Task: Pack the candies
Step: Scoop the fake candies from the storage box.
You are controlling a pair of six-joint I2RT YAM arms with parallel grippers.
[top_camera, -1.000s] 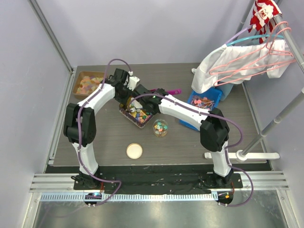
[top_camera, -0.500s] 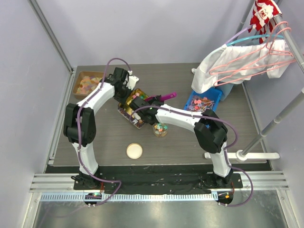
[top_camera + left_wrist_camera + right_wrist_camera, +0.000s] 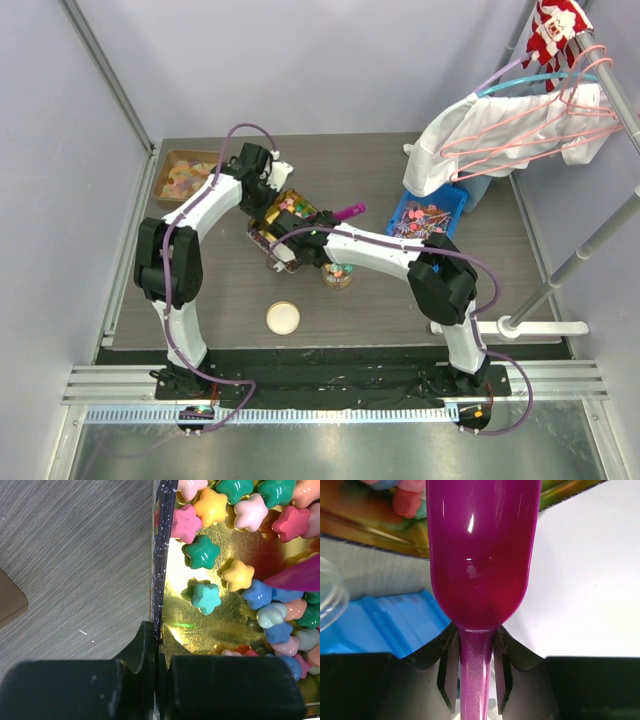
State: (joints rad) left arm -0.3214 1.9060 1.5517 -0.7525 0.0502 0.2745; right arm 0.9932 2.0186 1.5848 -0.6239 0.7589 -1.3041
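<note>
The small star-shaped candies (image 3: 202, 551), pink, green, yellow, blue and orange, lie in a shallow gold tray (image 3: 190, 612) with dark speckled walls, near the middle of the grey wood-grain table (image 3: 400, 300). The left gripper (image 3: 152, 645) is closed tight on one wall of this tray, one finger outside and one inside.

The tip of a glossy magenta plastic scoop (image 3: 482, 555) reaches over the candies. The right gripper (image 3: 476, 665) is clamped on its thin handle, one finger on each side. In the top view the right arm lies across the near part of the tray and hides it.

Just beside the tray, on the near side, stands a small clear plastic cup (image 3: 337, 272) with some coloured candies inside; the right arm partly covers it. Nearer to the bases lies a round cream lid (image 3: 283, 318), apart from the cup.

At the far left corner a brown box (image 3: 165, 165) holds orange, yellow and pale gummy pieces (image 3: 182, 180). To the right, a blue plastic bin (image 3: 452, 200) holds small items, too small to tell what. Above it a white garment (image 3: 500, 130) hangs on pink and blue hangers, and a red and white cloth (image 3: 558, 25) hangs beside it; its pattern cannot be read.
</note>
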